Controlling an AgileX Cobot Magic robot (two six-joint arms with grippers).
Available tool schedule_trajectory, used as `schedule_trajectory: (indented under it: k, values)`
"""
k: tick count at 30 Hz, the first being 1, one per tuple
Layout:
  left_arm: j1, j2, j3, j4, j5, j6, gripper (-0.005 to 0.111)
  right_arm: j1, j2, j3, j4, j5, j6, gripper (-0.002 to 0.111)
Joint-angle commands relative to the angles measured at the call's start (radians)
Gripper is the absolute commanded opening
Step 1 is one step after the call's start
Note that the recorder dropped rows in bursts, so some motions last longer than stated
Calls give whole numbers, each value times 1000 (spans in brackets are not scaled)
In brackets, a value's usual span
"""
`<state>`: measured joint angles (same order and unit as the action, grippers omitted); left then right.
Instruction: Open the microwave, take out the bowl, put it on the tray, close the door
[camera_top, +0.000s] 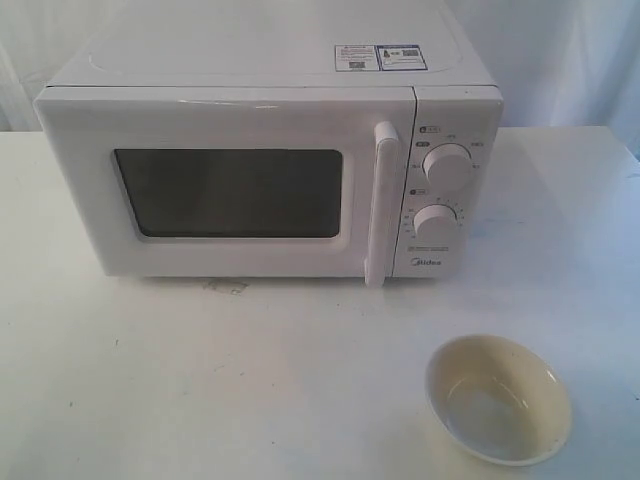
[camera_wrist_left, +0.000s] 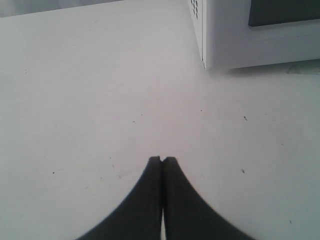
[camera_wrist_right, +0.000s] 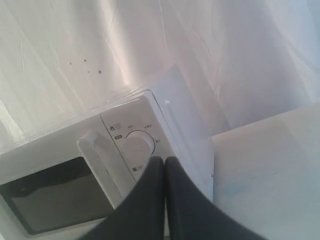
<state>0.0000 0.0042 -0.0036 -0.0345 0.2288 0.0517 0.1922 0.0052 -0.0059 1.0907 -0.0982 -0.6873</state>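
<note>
Your left claw (camera_wrist_left: 161, 160) and right claw (camera_wrist_right: 164, 160) are clamped together, empty; the bowl (camera_top: 498, 398) sits at lower right.

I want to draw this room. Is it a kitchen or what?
Probably a robot test bench, not a real kitchen: a white microwave and a cream bowl sit on a plain white table, white cloth hangs behind, and the black left gripper and right gripper poke into view.
</note>
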Motion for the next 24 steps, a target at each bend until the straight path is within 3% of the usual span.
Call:
schedule_trajectory:
  k: [1,5,9,17,24]
  values:
    - [-1,-4,4,-3,2,-4,0,-3,-5,6,-178,18,47,0]
    - [-1,-4,4,-3,2,-4,0,-3,-5,6,-802,98,411,0]
    - [-1,-4,4,-3,2,-4,0,-3,-5,6,-1164,148,781,0]
    - [-1,-4,4,-3,2,-4,0,-3,-5,6,-1192,431,831,0]
    - [-1,-4,4,-3,2,-4,0,-3,-5,6,-1158,440,861,0]
